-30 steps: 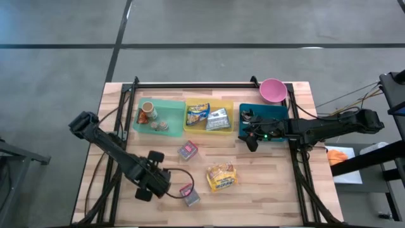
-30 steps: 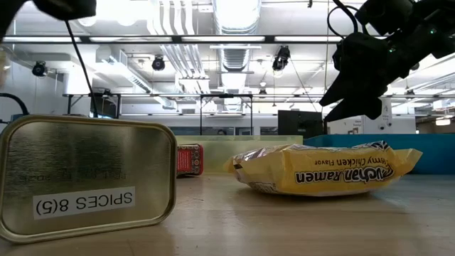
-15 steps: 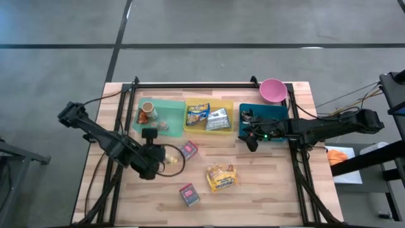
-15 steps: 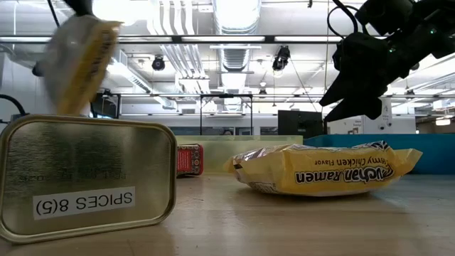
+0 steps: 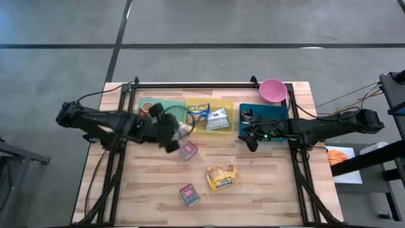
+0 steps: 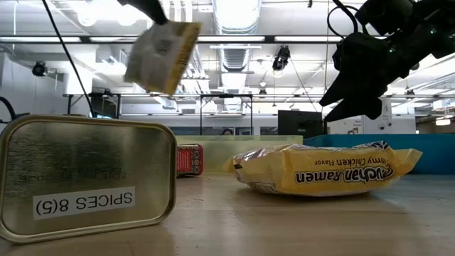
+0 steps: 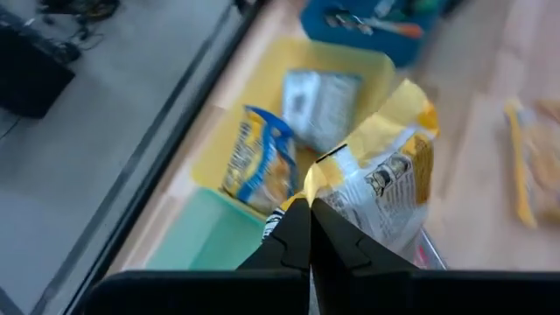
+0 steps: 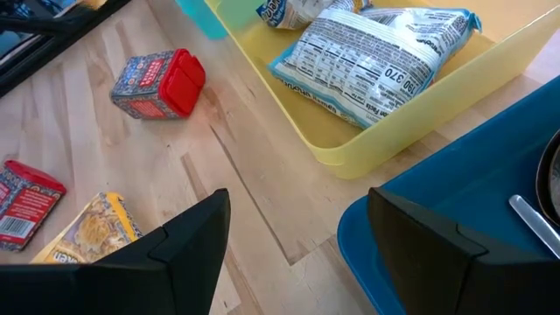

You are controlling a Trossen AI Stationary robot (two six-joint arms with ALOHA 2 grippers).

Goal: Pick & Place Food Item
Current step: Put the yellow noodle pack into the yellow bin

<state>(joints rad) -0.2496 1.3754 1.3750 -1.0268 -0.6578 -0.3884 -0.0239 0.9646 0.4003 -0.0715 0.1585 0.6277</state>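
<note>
Pale wooden slatted bench (image 5: 272,190) carrying 3 plastic trays along the far side: green (image 5: 171,106) left, yellow (image 5: 226,104) centre, blue (image 5: 275,113) right, with round pink bowl (image 5: 273,90) beyond the blue one. On the near boards: yellow ramen packet (image 5: 221,177), gold rectangular spice tin (image 6: 85,178), small red box (image 5: 188,150). Left claw (image 7: 309,229) clenched on small yellow-and-white crinkled snack packet (image 7: 381,184), held in the air just near the yellow tray's left end, above the small red box. Right claw (image 8: 297,227) released, hovering at the near left corner of the blue tray.
</note>
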